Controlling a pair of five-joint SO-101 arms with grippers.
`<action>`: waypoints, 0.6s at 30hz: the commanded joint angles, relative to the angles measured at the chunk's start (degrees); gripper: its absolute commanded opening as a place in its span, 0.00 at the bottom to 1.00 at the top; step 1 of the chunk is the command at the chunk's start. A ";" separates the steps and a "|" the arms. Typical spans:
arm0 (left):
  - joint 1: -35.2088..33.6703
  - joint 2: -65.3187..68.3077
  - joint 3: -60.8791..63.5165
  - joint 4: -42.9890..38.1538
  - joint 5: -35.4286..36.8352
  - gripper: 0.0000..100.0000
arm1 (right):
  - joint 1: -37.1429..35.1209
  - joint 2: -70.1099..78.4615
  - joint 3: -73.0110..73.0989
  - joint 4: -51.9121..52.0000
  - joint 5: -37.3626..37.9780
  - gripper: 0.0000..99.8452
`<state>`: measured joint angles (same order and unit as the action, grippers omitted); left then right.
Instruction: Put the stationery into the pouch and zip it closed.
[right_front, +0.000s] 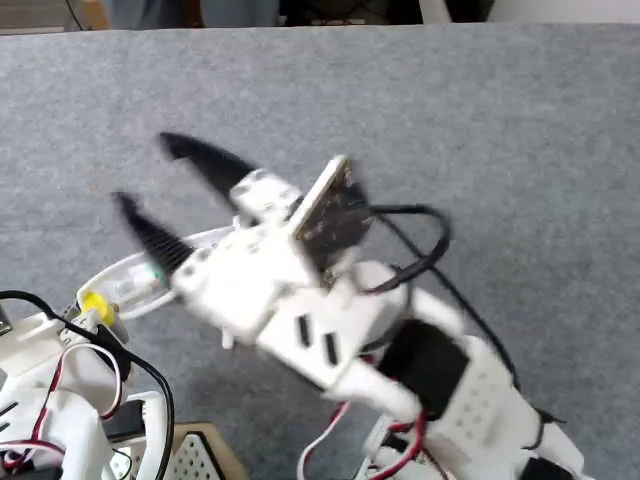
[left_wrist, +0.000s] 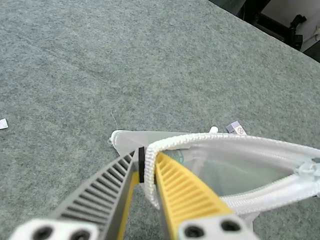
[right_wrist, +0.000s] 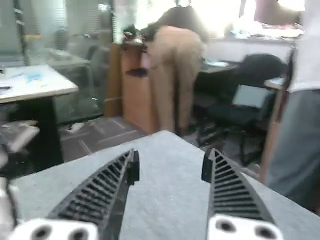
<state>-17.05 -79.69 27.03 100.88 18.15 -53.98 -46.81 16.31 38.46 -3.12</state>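
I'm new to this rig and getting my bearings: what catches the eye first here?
The right gripper stands out, black fingers spread wide above the middle of the grey table. Lower left in the high view, the left gripper pinches the rim of a clear pouch whose white zipper is open.

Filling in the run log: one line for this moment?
left gripper: shut on pouch edge | right gripper: open, above table | pouch: unzipped

Pouch (left_wrist: 235, 172) translucent glossy plastic; table (left_wrist: 100, 60) rough matt cloth.
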 joint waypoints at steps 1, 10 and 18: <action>0.40 1.23 -0.75 0.26 -0.62 0.03 | 8.44 -3.21 -0.04 7.03 -0.44 0.22; 0.04 1.23 -0.75 0.26 -0.70 0.03 | 26.64 0.40 15.87 16.26 -0.70 0.22; 0.04 -3.87 -0.57 0.26 -0.70 0.03 | 26.90 26.77 7.08 16.35 -0.79 0.22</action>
<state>-17.05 -81.80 27.21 100.97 18.15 -27.87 -29.93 30.37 54.46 -3.21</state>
